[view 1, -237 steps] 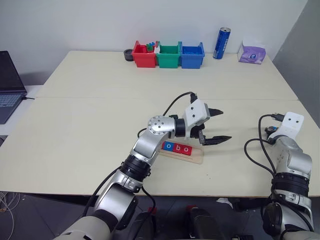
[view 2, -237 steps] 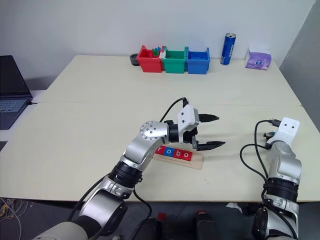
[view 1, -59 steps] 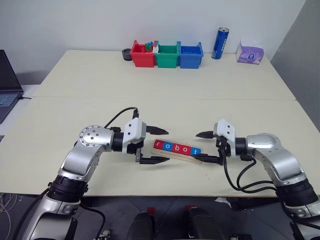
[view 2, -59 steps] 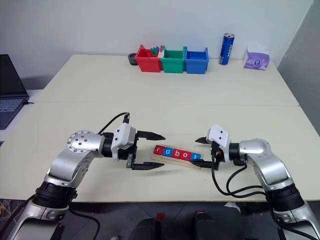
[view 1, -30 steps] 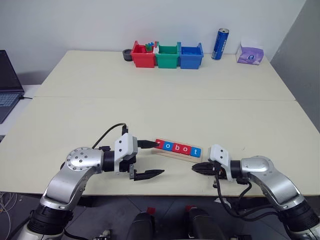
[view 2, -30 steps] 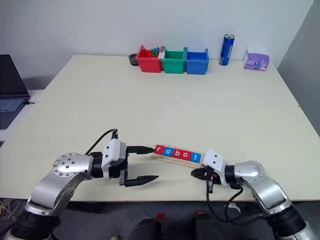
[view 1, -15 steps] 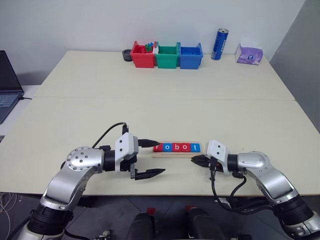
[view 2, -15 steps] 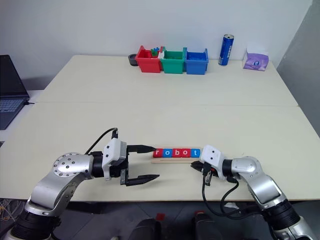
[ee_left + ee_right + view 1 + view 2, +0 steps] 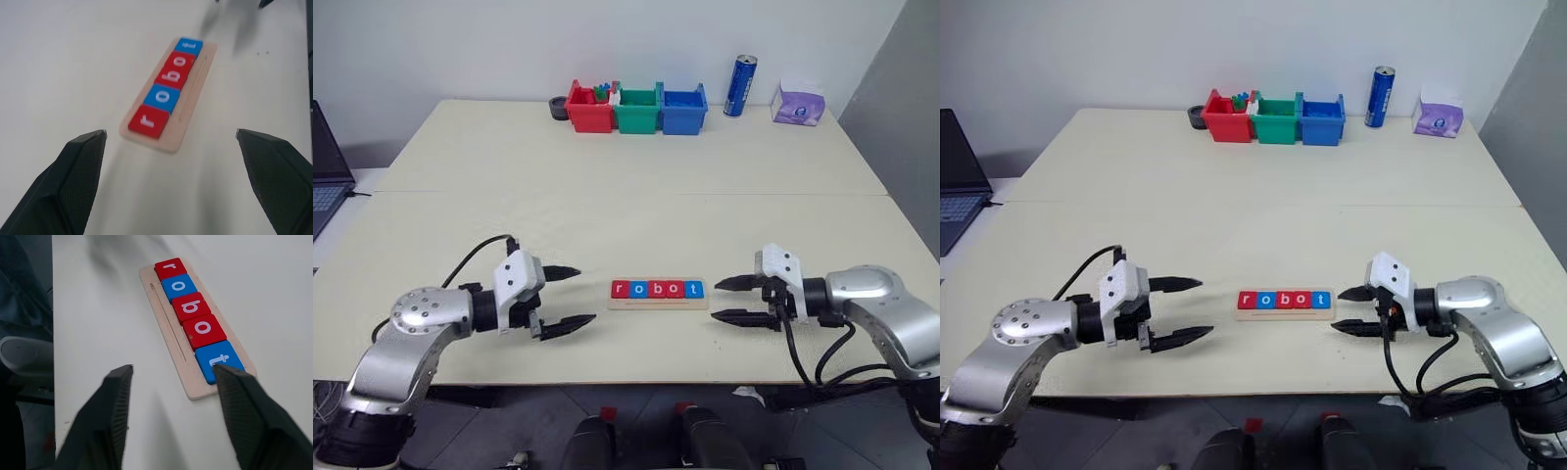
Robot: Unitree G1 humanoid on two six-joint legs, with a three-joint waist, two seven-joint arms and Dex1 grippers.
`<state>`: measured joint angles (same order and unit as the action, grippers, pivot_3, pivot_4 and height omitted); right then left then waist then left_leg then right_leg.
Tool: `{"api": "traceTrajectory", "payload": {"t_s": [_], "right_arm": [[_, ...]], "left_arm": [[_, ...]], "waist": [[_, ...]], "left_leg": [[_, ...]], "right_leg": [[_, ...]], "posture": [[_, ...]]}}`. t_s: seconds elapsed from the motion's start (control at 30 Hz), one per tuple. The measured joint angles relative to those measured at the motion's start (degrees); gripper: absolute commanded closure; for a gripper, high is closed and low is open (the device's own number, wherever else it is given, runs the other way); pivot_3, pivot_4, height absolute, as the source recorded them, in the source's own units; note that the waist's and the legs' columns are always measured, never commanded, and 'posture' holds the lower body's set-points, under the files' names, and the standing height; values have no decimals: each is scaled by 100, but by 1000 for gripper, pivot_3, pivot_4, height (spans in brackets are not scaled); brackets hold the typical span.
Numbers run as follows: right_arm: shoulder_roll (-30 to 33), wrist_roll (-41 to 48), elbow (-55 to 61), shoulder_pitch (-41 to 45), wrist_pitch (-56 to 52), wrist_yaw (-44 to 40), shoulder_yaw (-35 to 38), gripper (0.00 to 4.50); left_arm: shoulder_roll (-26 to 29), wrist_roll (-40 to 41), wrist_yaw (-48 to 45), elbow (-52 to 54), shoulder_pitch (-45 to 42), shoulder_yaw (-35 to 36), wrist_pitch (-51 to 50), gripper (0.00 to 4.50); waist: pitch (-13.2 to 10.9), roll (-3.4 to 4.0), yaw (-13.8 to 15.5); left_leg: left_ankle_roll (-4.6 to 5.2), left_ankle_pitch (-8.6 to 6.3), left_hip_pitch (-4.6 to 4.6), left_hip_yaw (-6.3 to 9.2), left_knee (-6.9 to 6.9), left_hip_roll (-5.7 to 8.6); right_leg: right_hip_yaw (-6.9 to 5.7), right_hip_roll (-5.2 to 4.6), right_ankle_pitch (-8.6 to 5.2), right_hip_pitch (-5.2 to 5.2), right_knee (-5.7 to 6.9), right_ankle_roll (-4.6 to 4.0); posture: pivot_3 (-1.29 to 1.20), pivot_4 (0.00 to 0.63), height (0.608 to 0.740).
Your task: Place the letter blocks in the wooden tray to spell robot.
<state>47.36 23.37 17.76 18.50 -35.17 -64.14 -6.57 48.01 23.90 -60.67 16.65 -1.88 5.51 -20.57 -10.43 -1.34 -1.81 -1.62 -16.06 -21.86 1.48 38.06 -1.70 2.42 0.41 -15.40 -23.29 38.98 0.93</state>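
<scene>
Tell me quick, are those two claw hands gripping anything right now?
Left gripper: open, holding nothing, beside the tray.
Right gripper: open, holding nothing, at the tray's other end.

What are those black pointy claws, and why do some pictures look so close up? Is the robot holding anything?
Those claws are the robot's hands, called grippers. The two wide pictures come from cameras in its head, looking down at a table. The left gripper and the right gripper are both open and hold nothing. The two close-up pictures come from small cameras on the wrists, so the black fingers look huge there. Between the grippers lies a wooden tray with five letter blocks, red and blue, spelling "robot". At the far edge of the table stand red, green and blue bins, a blue can and a tissue pack.
</scene>
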Motion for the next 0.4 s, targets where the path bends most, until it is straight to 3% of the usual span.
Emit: {"api": "traceTrajectory", "payload": {"t_s": [0.07, 0.4], "right_arm": [[45, -13, -131, 28, 17, -4, 21, 26], [92, -89, -280, -63, 126, -94, -95, 26]], "left_arm": [[13, 8, 46, 119, 225, 97, -89, 0], [26, 31, 217, 465, 356, 176, -198, 0]], "waist": [[0, -1, 6], [-1, -2, 24]], "left_leg": [[0, 0, -3, -1, 0, -4], [0, 0, -4, -4, 2, -1]], "right_leg": [[0, -6, 3, -1, -2, -6], [-3, -15, 3, 1, 0, -5]], "posture": [[0, 150, 740], [0, 150, 740]]}}
